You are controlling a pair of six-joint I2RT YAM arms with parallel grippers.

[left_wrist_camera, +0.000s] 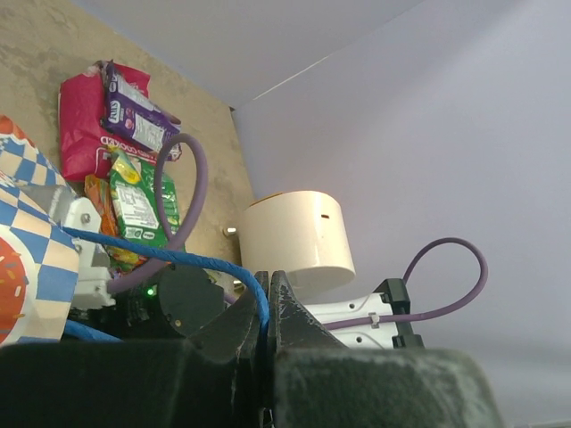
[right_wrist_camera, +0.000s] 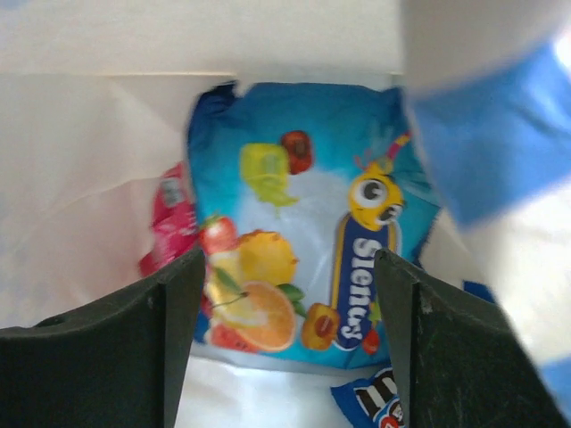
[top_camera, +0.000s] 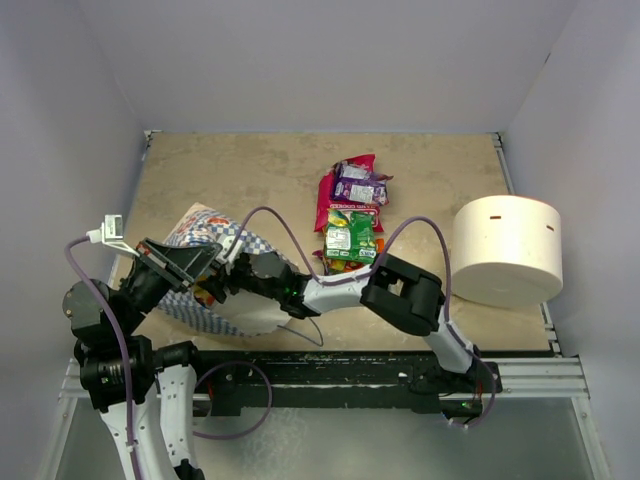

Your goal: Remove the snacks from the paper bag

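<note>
Low on the left of the top view, the left gripper [left_wrist_camera: 266, 299] clamps shut on the cord [left_wrist_camera: 214, 263] of the bag [top_camera: 205, 228], seemingly to hold its mouth open, while the right gripper [right_wrist_camera: 290, 267] reaches inside, jaws spread either side of a blue packet [right_wrist_camera: 303, 178]; other snacks [top_camera: 352, 210] already lie out at centre.

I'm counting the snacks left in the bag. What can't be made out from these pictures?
Right wrist view: pink glossy packet mostly hidden behind the blue fruit-print packet; dark blue packet cut off by the bottom edge.
Top view: inside of the blue-and-white checkered paper bag blocked by the right arm.
Left wrist view: the bag is cut off by the left edge.
</note>
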